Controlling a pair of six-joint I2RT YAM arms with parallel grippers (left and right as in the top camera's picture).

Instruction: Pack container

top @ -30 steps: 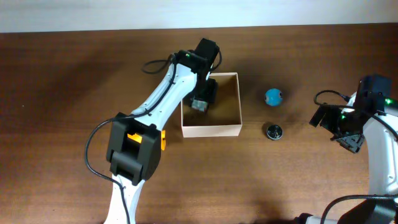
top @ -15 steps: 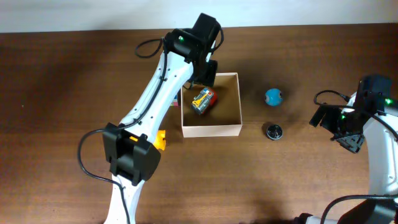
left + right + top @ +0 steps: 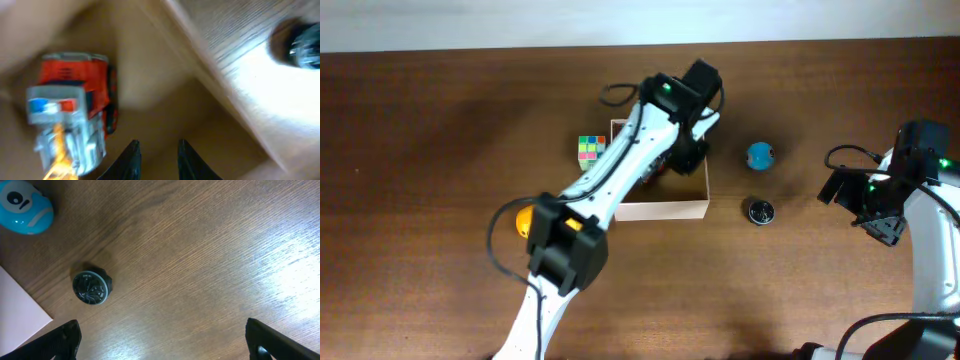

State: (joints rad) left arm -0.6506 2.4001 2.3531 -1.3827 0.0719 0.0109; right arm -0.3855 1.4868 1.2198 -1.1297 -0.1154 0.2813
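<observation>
Left wrist view is all smeared: the red toy truck (image 3: 75, 107) runs off the bottom edge, and a dark round thing (image 3: 305, 47) upper right is clipped. Overhead, the left arm (image 3: 620, 165) covers most of the container (image 3: 660, 209), and an orange thing (image 3: 523, 218) mid-left is half hidden.

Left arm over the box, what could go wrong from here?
1. The left hand sits low at the container, close to its thin right wall. A sideways move could snag that wall and drag or tip it, with the toy truck inside.
2. The blue toy and the dark round piece lie just beyond that wall. Both look rounded and might roll off if bumped.
</observation>
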